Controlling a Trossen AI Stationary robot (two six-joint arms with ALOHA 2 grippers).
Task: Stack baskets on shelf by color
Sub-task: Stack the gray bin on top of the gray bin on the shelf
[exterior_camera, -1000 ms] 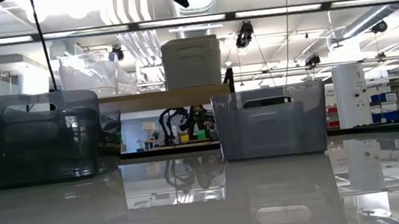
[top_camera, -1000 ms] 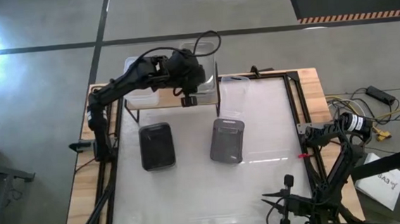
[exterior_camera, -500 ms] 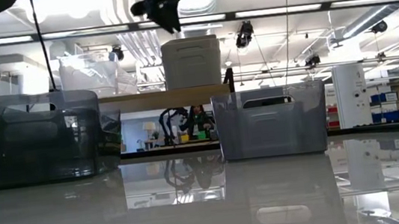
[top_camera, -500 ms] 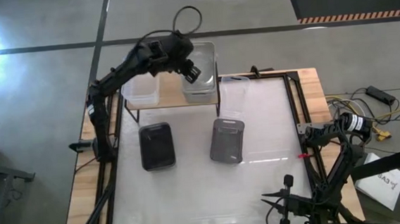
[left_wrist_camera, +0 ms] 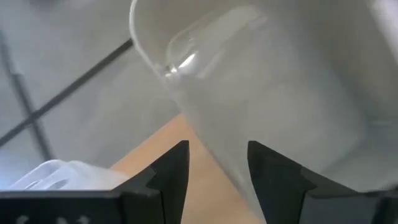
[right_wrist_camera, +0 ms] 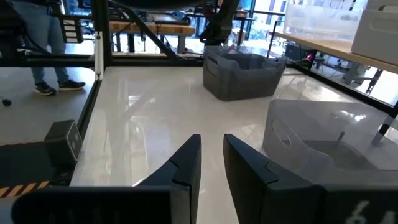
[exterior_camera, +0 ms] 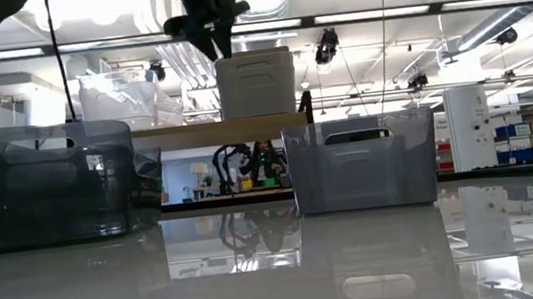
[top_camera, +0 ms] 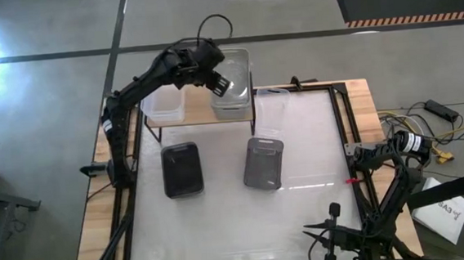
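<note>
The shelf (top_camera: 203,120) stands at the table's far left. On its wooden top sit a clear basket (top_camera: 165,103) and a whitish-grey basket (top_camera: 233,85). My left gripper (top_camera: 220,83) hangs open over the whitish-grey basket's left part, tipped down. In the left wrist view (left_wrist_camera: 217,168) that basket's wall (left_wrist_camera: 280,81) and the board (left_wrist_camera: 211,180) lie ahead of its fingers. A dark grey basket (top_camera: 181,169), a grey basket (top_camera: 264,162) and a clear basket (top_camera: 270,111) rest on the table. My right gripper (top_camera: 321,230) waits at the near right, its fingers a narrow gap apart (right_wrist_camera: 212,162).
The white table top has wooden side strips (top_camera: 99,213) and black rails (top_camera: 351,130). Free room lies in the near half of the table. Cables and a paper (top_camera: 446,209) lie on the floor to the right.
My left gripper has drawn back from the shelf's front edge toward the table's far edge, over the whitish-grey basket, and has turned about and tipped. The baskets have stayed in place.
</note>
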